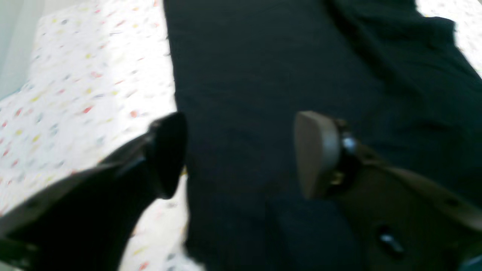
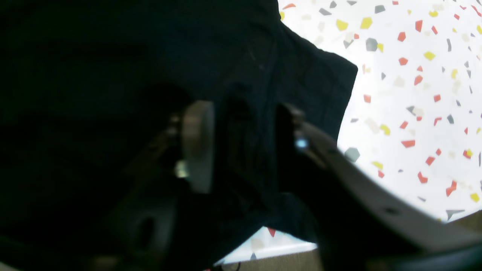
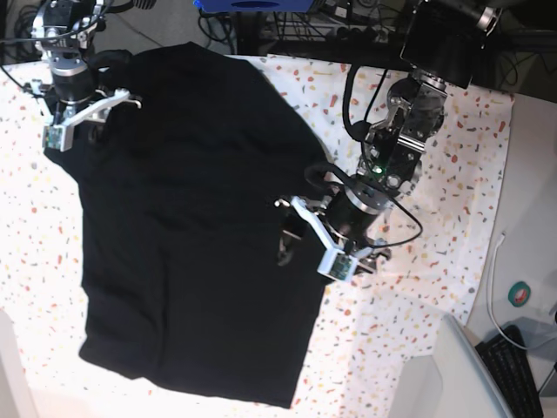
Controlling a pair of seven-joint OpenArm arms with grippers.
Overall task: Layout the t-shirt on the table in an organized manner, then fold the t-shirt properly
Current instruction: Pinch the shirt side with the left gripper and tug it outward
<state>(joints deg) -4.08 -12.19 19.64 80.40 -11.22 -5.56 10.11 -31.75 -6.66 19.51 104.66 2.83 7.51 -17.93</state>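
Note:
The black t-shirt lies spread over the speckled table, one long edge toward the left arm's side of the base view. My left gripper hovers over that edge near mid-table. In the left wrist view it is open, with the t-shirt below its fingers and nothing between them, and the table to the left. My right gripper is at the shirt's far left corner. In its wrist view the right gripper has its fingers apart with nothing between them and the t-shirt below, beside the table.
A plain grey surface adjoins the table at the bottom right, with a tape roll and a keyboard beyond it. Cables and a blue object sit past the far edge.

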